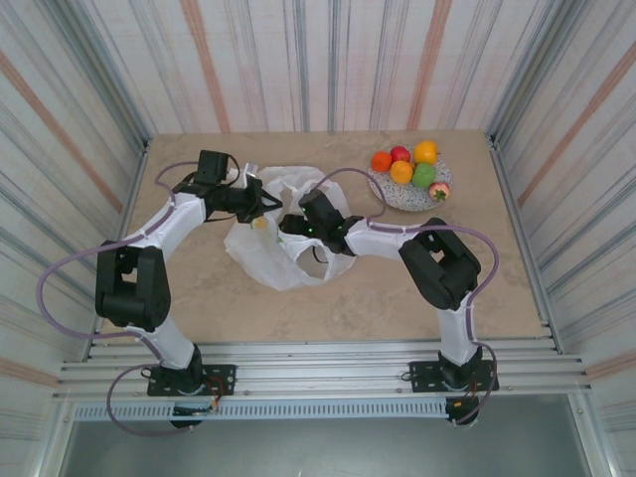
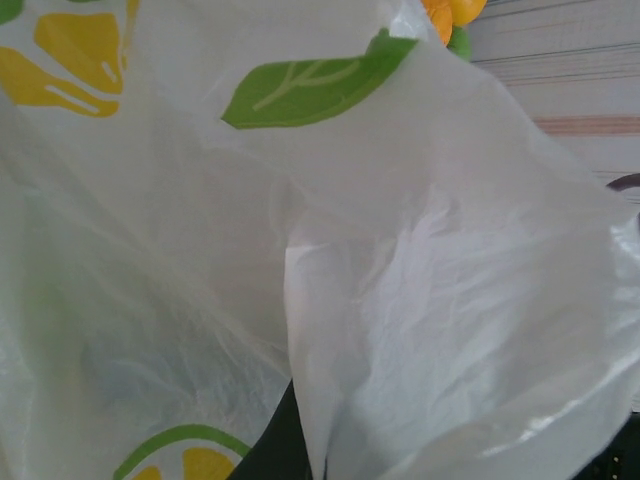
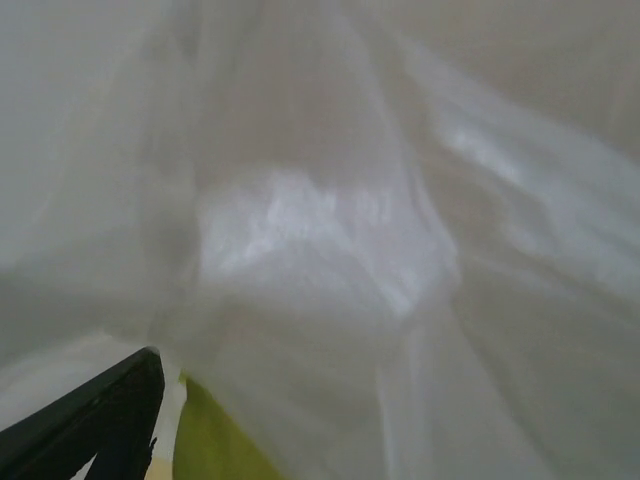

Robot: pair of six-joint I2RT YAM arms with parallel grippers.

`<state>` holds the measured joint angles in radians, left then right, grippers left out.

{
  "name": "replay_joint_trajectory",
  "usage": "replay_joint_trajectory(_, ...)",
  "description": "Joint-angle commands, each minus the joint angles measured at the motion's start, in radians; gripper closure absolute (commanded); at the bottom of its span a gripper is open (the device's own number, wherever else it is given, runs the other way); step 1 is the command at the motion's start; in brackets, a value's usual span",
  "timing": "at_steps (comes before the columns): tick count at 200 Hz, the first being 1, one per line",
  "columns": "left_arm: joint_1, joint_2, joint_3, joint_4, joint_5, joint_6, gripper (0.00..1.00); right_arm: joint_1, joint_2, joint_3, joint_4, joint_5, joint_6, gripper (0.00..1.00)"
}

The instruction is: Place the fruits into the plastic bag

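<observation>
The white plastic bag (image 1: 283, 253) with lemon prints lies crumpled mid-table. My left gripper (image 1: 260, 204) is shut on its rim, and the film (image 2: 420, 300) folds down beside one dark finger (image 2: 270, 445). My right gripper (image 1: 290, 227) reaches into the bag's mouth. One of its dark fingers (image 3: 100, 420) shows beside a yellow-green shape (image 3: 215, 445) under the film, and whether this is a fruit or a print is unclear. Several fruits sit on the grey plate (image 1: 393, 195): orange balls (image 1: 401, 171), a red apple (image 1: 400, 154), a green pear (image 1: 424, 175) and a red-pink piece (image 1: 439, 191).
Striped walls close in the table on three sides. The right arm's elbow (image 1: 442, 260) rises just in front of the plate. Bare tabletop (image 1: 338, 298) lies in front of the bag. A yellow spot (image 1: 260, 224) shows through the bag film.
</observation>
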<state>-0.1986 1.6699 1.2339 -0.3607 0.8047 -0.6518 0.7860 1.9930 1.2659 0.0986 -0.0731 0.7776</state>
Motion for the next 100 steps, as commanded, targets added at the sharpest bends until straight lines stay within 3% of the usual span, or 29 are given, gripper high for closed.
replay_joint_trajectory(1,0.007,-0.039,-0.004,0.008,0.021,0.004,0.99,0.004,-0.038,-0.02,0.056,-0.121,-0.013,0.15)
replay_joint_trajectory(51,0.014,-0.044,-0.004,0.008,0.02,0.004,0.99,-0.011,-0.123,-0.086,0.078,-0.215,-0.07,0.11)
replay_joint_trajectory(100,0.018,-0.041,-0.004,0.006,0.015,0.007,0.99,-0.025,-0.212,-0.15,-0.028,-0.184,-0.159,0.17)
